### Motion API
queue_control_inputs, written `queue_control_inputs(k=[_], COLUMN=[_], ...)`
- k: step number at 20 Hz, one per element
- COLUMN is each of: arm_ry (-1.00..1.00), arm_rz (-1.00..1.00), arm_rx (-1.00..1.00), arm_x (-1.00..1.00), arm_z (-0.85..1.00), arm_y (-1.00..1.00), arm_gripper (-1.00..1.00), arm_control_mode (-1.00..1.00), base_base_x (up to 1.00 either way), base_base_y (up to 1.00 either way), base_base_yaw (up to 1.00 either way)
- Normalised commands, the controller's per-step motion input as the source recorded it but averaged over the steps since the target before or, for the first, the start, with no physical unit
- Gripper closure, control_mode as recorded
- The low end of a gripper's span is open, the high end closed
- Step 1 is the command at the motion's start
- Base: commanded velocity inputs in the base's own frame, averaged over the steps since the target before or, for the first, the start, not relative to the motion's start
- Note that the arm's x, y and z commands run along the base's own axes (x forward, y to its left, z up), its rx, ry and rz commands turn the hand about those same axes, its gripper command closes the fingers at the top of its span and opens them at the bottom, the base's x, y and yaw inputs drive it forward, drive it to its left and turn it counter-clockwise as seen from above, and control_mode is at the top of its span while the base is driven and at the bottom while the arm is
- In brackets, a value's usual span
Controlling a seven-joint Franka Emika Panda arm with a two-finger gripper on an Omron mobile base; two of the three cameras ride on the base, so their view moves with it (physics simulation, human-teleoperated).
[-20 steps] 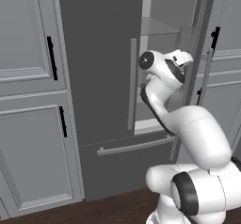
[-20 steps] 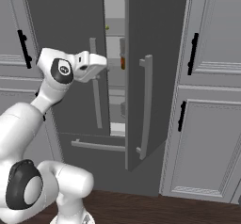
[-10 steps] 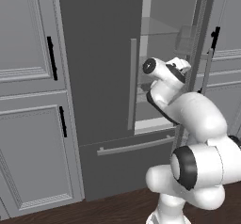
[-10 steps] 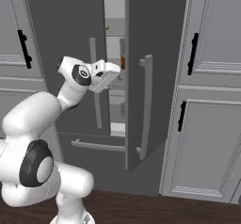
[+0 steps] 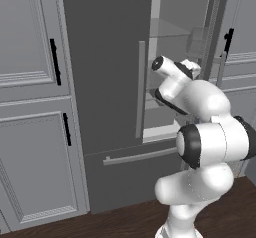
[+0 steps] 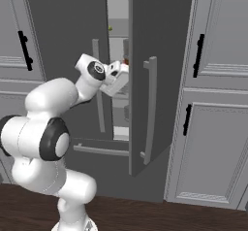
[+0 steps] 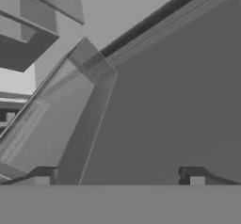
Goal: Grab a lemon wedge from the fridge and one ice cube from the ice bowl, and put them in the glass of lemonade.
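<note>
At the fridge (image 5: 107,82) opening, I have the arm reaching into the gap between the two dark grey doors, with the gripper (image 6: 123,74) at the edge of the right door. From the right base camera I can see that door swung out toward me, its pale bar handle (image 6: 150,108) facing the room, and a small yellow-green speck (image 6: 110,28) high inside that may be the lemon wedge; I cannot tell for sure. From the left base camera I get the glass shelves (image 5: 170,29) and a clear door bin (image 5: 197,39) instead, and the closed left door with its own bar handle (image 5: 140,89) above the lower drawer (image 5: 130,174). On the hand camera the two fingertips (image 7: 42,177) stand wide apart with nothing between them, facing the clear bin and the dark inner door face. Light grey panelled cabinets (image 5: 30,107) with black handles flank the fridge on both sides, above a dark wood floor (image 6: 145,215).
</note>
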Motion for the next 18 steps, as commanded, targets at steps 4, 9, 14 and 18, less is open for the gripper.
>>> queue_control_inputs(k=[4, 9, 14, 18], arm_ry=[0.03, 0.00, -0.03, -0.08], arm_rz=[-0.12, -0.14, -0.10, -0.07], arm_rx=[0.00, 0.00, 0.01, 0.04], arm_x=[0.00, 0.00, -0.09, -0.16], arm_z=[-0.28, -0.04, 0.00, 0.01], arm_y=[-0.79, -0.96, -1.00, -1.00], arm_gripper=[-1.00, -1.00, -1.00, -1.00], arm_control_mode=[-1.00, -1.00, -1.00, -1.00], base_base_x=[0.00, 0.00, 0.00, 0.00], base_base_y=[0.00, 0.00, 0.00, 0.00], base_base_yaw=[0.00, 0.00, 0.00, 0.00])
